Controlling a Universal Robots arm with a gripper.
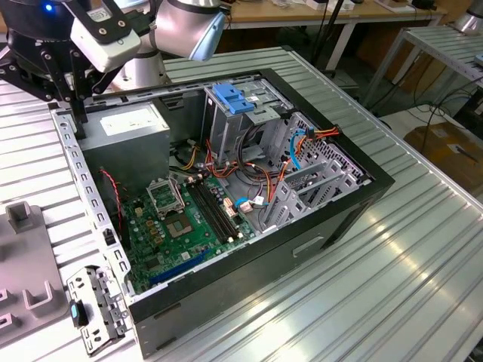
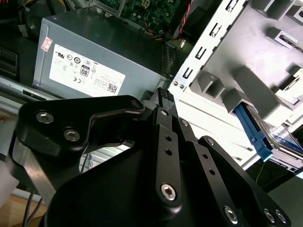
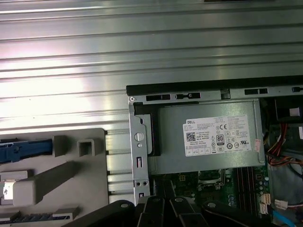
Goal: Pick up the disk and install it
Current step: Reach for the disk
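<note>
Black jointed gripper (image 2: 163, 93), jaws pinched together and empty, hangs near the boxy grey power supply (image 2: 94, 52); the blue-framed disk (image 3: 26, 149) lies well apart.

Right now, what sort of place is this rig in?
Probably a robotics lab or workshop: an opened desktop computer case sits on a ribbed metal table, a robot arm hangs over it, and desks stand behind.

Exterior view overlooks the open case (image 1: 317, 241); both wrist views share its power-supply box (image 2: 102, 52) (image 3: 208, 137).
</note>
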